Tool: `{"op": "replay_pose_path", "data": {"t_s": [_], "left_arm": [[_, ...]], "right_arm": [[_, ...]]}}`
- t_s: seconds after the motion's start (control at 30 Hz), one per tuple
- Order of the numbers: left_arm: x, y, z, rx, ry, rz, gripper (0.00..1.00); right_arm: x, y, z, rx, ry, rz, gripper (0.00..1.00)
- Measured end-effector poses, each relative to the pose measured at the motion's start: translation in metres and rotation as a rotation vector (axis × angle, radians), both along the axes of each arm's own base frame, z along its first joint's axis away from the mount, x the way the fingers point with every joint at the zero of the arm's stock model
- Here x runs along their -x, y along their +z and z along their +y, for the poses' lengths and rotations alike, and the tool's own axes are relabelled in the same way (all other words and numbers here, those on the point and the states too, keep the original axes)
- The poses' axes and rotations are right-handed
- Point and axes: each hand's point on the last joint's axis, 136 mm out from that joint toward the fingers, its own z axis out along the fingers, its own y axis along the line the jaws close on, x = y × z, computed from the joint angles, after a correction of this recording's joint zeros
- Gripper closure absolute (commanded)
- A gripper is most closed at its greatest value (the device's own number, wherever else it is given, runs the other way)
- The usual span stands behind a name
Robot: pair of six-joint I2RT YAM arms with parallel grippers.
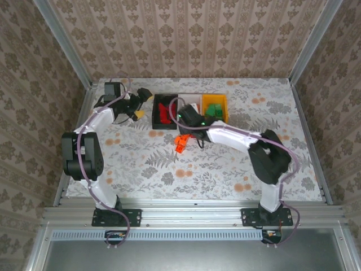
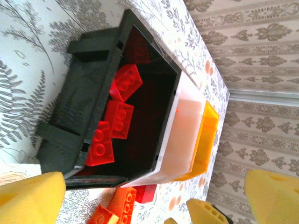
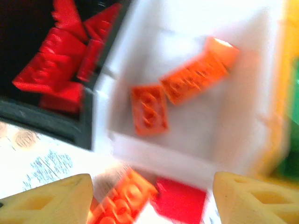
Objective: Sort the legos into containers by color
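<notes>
The floral-print table [image 1: 225,169] stands inside wallpapered walls. At its far centre the black bin [image 1: 155,116], white bin [image 3: 187,32] and yellow-orange bin [image 1: 215,97] form one touching row.

Note the right gripper [image 3: 152,191]: its fingers [image 3: 51,200] are spread wide and hold nothing. It hangs over the white bin's near wall. Below it, on the table just outside that wall, lie several loose orange bricks [image 3: 124,198] and, just beside them, the loose red brick [image 3: 180,201].

In the blurred right wrist view the orange brick next to the red one lies studs up. Its long axis runs diagonally, oblique to the line between the fingertips, so expect to rotate the wrist before closing.

The left gripper [image 1: 142,105], open and empty, sits left of the black bin, farther from these bricks.
</notes>
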Motion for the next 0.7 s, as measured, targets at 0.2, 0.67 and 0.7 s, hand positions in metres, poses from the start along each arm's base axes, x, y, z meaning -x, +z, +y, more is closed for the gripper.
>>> {"op": "replay_pose_path", "data": {"t_s": [0.2,0.67,0.7], "left_arm": [[0.007,0.0,-0.019,0.0,-0.042,0.001,0.0],[0.011,-0.002,-0.026,-0.003,-0.057,0.009,0.0],[0.011,-0.002,-0.026,-0.003,-0.057,0.009,0.0]], "right_arm": [[0.015,-0.021,-0.025,-0.053,-0.117,0.044,0.24],[0.002,-0.071,-0.03,-0.165,-0.208,0.163,0.25],[0.0,-0.07,-0.028,-0.173,-0.206,0.162,0.25]]}}
